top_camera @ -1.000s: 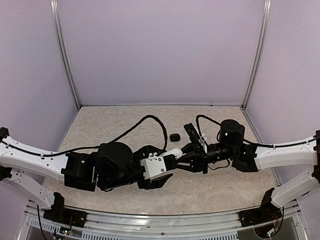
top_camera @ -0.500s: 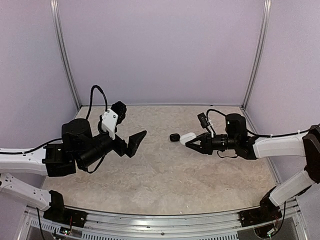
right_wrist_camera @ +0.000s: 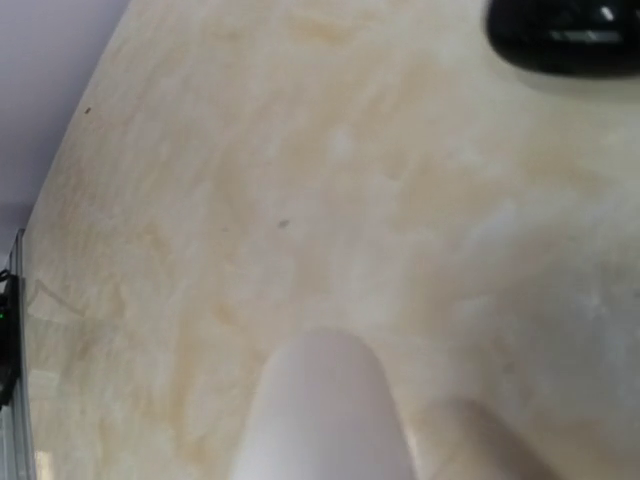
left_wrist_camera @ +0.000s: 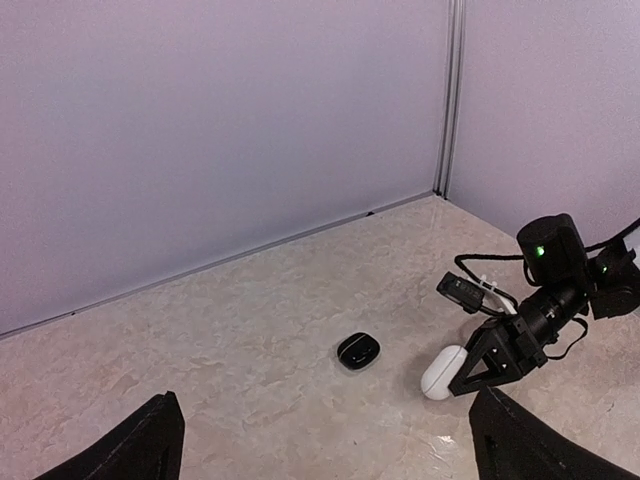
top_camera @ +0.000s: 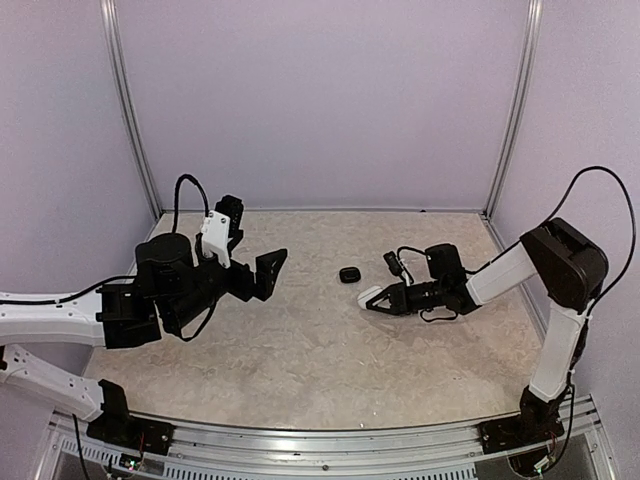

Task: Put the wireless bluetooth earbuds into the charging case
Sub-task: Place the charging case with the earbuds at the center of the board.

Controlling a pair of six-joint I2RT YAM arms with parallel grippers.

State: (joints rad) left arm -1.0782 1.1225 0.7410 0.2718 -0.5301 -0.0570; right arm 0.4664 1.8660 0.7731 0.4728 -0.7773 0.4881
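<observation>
A closed white charging case [top_camera: 371, 297] lies low on the table in my right gripper [top_camera: 381, 298], whose jaws are shut on its back end. It also shows in the left wrist view [left_wrist_camera: 441, 372] and fills the lower middle of the right wrist view [right_wrist_camera: 325, 415]. A closed black charging case [top_camera: 349, 274] lies on the table just behind it [left_wrist_camera: 358, 350], at the top right of the right wrist view [right_wrist_camera: 565, 35]. My left gripper [top_camera: 263, 276] is wide open and empty, held in the air to the left. No earbuds show in any view.
The beige stone-patterned table [top_camera: 300, 360] is enclosed by lilac walls [top_camera: 320, 100] on three sides. The right arm's elbow [top_camera: 565, 255] stands high near the right wall, with a cable looping over it.
My left arm has pulled away from the centre to the left and risen, its gripper open. My right gripper has drawn back to the right and lowered the white case to the table.
</observation>
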